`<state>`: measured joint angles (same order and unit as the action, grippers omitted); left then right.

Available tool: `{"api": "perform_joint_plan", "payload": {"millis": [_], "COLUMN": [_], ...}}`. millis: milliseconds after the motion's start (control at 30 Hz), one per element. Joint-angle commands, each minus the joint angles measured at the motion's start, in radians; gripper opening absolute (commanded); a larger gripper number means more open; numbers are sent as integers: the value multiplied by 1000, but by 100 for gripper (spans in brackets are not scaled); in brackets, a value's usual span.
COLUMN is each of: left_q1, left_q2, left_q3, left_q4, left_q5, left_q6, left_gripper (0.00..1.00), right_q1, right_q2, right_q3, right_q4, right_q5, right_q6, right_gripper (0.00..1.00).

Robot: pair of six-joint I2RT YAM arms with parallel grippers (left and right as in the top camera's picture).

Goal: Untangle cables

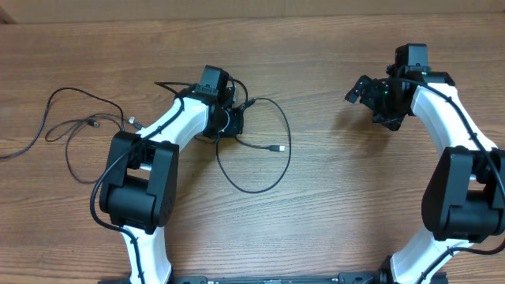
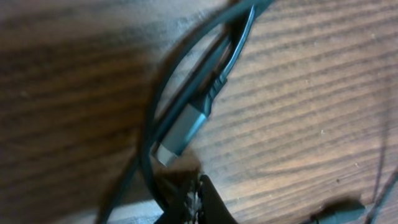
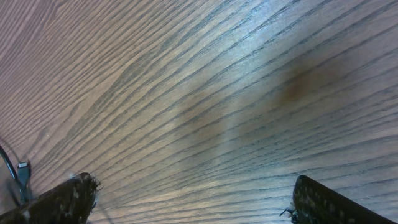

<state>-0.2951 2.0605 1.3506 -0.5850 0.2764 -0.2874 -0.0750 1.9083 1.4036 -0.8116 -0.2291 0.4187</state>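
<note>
Thin black cables loop on the grained wood table at my left gripper, pinched fully closed; the left wrist view shows a flat silver plug. My right gripper stands wide

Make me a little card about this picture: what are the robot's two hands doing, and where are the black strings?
left gripper: shut, down in the tangle of cords
held by it: cannot tell whether a cord is pinched
right gripper: open, over bare wood, touching nothing
cables: thin black cords; one big loop beside the left gripper, more loops farther left
silver plug: lying on the wood close to the left gripper's fingertips
table: brown wood grain
</note>
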Motion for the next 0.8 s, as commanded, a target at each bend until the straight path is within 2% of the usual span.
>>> {"api": "perform_joint_plan", "payload": {"millis": [0, 300, 400, 533, 767], "left_q1": [-8, -79, -113, -153, -193], "left_q2": [27, 27, 27, 27, 27], "left_q3": [6, 6, 6, 6, 6], "left_q4": [-48, -226, -260, -285, -348], "left_q5": [78, 78, 44, 27, 26], "left_q6": [-29, -31, -31, -33, -81], "left_gripper": [4, 4, 5, 11, 12], "right_q1": [1, 1, 1, 1, 1], "right_q2": [-25, -25, -25, -25, -25], "right_q3": [16, 16, 16, 16, 16], "right_q4": [2, 2, 2, 2, 2], "right_q5": [4, 4, 4, 4, 4], "right_q6": [0, 0, 0, 0, 0], "right_gripper": [100, 100, 100, 100, 100]}}
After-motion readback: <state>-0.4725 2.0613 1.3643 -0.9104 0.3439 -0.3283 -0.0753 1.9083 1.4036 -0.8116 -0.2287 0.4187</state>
